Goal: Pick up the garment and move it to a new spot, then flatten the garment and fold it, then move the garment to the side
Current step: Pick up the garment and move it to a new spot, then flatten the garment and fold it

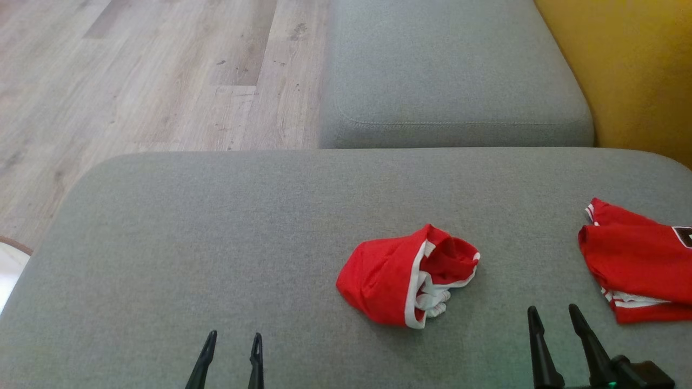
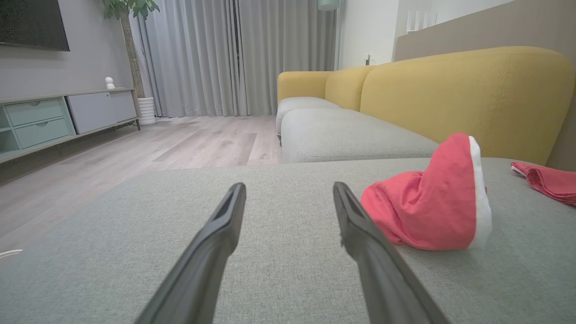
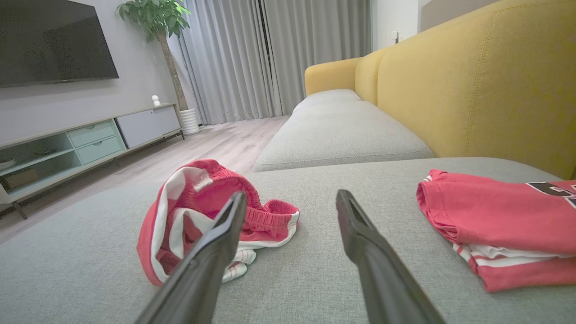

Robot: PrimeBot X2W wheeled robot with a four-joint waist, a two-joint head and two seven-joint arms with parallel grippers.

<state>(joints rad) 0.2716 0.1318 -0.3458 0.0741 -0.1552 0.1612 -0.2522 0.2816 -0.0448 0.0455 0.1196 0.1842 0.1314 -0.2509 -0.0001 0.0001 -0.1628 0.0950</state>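
Note:
A crumpled red garment (image 1: pixel 403 275) with white trim lies bunched on the grey cushion (image 1: pixel 216 243), right of centre. The left wrist view has the garment (image 2: pixel 427 202) to the right of its fingers; the right wrist view has the garment (image 3: pixel 198 216) to the left, partly behind one finger. My left gripper (image 1: pixel 232 343) stands open near the cushion's front edge, left of the garment and apart from it. My right gripper (image 1: pixel 554 316) is open too, right of the garment, with nothing between its fingers.
A second red garment (image 1: pixel 638 265) lies folded at the cushion's right edge, its cloth (image 3: pixel 504 220) close to my right fingers. Behind stands another grey seat cushion (image 1: pixel 448 75) and a yellow backrest (image 1: pixel 632 65). Wooden floor (image 1: pixel 135 70) lies to the left.

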